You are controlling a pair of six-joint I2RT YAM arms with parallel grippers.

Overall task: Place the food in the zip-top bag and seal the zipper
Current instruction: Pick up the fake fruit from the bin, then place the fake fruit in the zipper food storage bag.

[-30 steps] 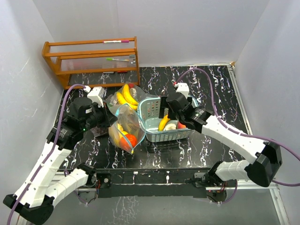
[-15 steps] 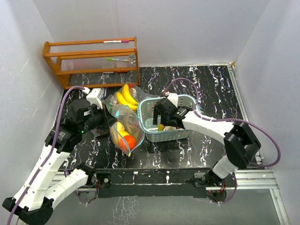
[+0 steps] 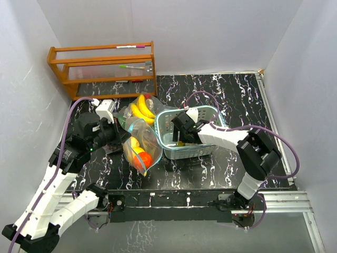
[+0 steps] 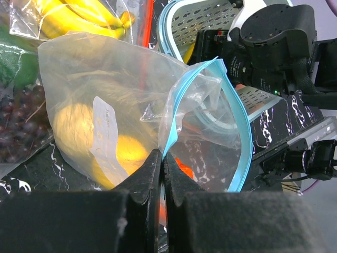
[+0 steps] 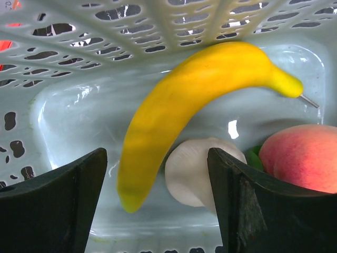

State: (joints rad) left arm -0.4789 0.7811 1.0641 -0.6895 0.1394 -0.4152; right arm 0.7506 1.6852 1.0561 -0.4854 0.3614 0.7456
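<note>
My left gripper (image 4: 161, 158) is shut on the rim of the clear zip-top bag (image 4: 126, 100) with a blue zipper, holding its mouth open; the bag (image 3: 141, 147) holds a yellow lemon (image 4: 79, 132) and an orange fruit (image 3: 146, 158). My right gripper (image 5: 158, 174) is open inside the pale blue basket (image 3: 202, 150), its fingers either side of a yellow banana (image 5: 179, 110) and a white round piece (image 5: 202, 171). A peach (image 5: 303, 155) lies at the right. In the top view the right gripper (image 3: 180, 136) is down in the basket's left end.
A second clear bag with bananas (image 3: 139, 109) and a third with green fruit and purple grapes (image 4: 16, 121) lie beside the open bag. A wooden rack (image 3: 102, 67) stands at the back left. White walls enclose the dark marbled table (image 3: 237, 95).
My right gripper has swung left and lowered into the basket over the banana. The left gripper has stayed holding the bag's rim.
</note>
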